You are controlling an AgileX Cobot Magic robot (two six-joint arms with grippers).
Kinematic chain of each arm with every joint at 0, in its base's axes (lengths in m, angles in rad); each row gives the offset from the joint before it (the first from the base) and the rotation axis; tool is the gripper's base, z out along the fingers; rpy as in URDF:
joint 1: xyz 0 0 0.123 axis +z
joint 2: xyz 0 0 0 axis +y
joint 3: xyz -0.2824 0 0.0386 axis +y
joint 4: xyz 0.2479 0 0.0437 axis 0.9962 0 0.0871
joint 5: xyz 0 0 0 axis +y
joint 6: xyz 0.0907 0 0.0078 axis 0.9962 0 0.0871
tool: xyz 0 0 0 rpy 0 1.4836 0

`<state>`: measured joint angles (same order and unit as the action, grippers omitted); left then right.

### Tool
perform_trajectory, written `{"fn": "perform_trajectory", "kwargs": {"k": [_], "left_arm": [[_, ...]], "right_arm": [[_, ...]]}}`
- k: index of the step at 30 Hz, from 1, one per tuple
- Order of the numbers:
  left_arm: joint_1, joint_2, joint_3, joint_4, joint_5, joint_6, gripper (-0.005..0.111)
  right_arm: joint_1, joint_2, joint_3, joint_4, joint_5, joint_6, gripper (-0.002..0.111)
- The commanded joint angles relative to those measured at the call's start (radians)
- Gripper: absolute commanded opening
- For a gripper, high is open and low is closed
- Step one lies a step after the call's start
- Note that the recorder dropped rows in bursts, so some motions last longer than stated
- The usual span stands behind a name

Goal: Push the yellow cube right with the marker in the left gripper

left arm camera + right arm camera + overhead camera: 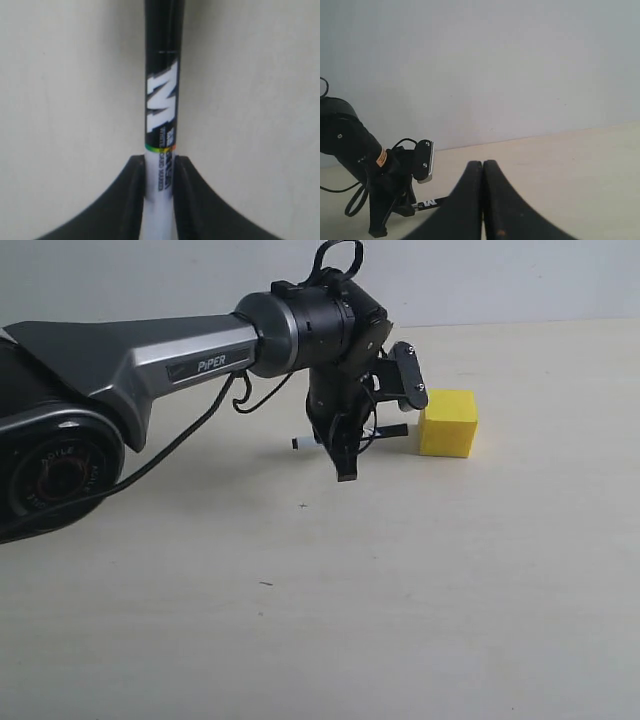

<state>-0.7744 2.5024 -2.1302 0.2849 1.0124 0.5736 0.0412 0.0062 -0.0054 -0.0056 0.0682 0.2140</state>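
Observation:
The yellow cube (448, 423) stands on the pale table right of centre. My left gripper (341, 447) hangs just left of it, pointing down and shut on the marker (388, 431), which lies level. The marker's black cap points at the cube's left face and its tip is very close; I cannot tell whether they touch. Its white end (301, 443) sticks out to the left. In the left wrist view the left gripper (160, 161) clamps the white barrel and the marker's black cap (161, 100) runs ahead; the cube is out of view. My right gripper (482, 165) is shut and holds nothing.
The dark grey arm marked "PiPER" (150, 360) reaches in from the left edge with a black cable looping under it. The right wrist view shows the left gripper (385, 202) and the marker (427, 203) in front of a white wall. The beige table (400, 590) stretches round the cube.

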Motion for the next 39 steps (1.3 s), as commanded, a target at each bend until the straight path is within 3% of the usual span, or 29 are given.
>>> {"fn": "perform_trajectory", "kwargs": {"k": [1,11,20,39], "left_arm": [[-0.003,0.005,-0.033,0.018,-0.004,-0.039,0.0],[-0.006,0.035,-0.085,0.018,0.008,-0.079,0.0],[-0.051,0.067,-0.123,0.054,-0.014,-0.075,0.0],[-0.051,0.09,-0.16,0.06,0.098,-0.08,0.0]], "right_arm": [[-0.007,-0.006,0.005,-0.001,-0.002,-0.003,0.0],[-0.007,-0.006,0.005,-0.001,-0.002,-0.003,0.0],[-0.007,-0.006,0.005,-0.001,-0.002,-0.003,0.0],[-0.007,-0.006,0.005,-0.001,-0.002,-0.003,0.0]]}}
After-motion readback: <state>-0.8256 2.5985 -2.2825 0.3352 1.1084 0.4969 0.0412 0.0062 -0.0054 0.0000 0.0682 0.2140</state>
